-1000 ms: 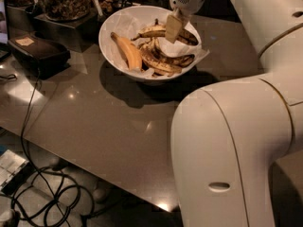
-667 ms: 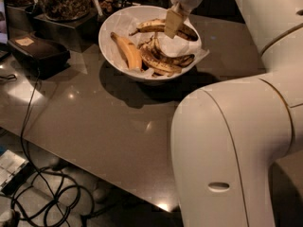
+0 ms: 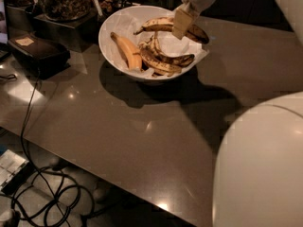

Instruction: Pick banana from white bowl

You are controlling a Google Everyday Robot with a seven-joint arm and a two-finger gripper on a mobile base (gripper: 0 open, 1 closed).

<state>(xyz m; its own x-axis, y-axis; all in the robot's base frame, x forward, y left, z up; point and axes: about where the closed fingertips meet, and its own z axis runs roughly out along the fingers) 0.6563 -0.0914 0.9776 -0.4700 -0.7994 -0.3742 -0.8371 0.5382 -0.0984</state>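
Note:
The white bowl (image 3: 106, 40), lined with crinkled paper, stands at the back of the dark table. My gripper (image 3: 181, 26) reaches down from above over the bowl's far right side. It is shut on the banana (image 3: 155, 24), a long speckled one that lies across the far part of the bowl, raised a little above the others. Two or three more speckled bananas (image 3: 164, 61) lie in the middle of the bowl. A smooth orange-yellow banana (image 3: 127, 51) lies at its left.
A dark box (image 3: 38, 53) sits left of the bowl, with glass jars (image 3: 61, 1) of snacks behind it. Cables (image 3: 42, 193) lie on the floor below the table's front edge. My white body (image 3: 260, 164) fills the lower right.
The gripper has risen slightly and the speckled banana has come up with it, now showing on both sides of the fingers. The rest of the bowl has not changed.

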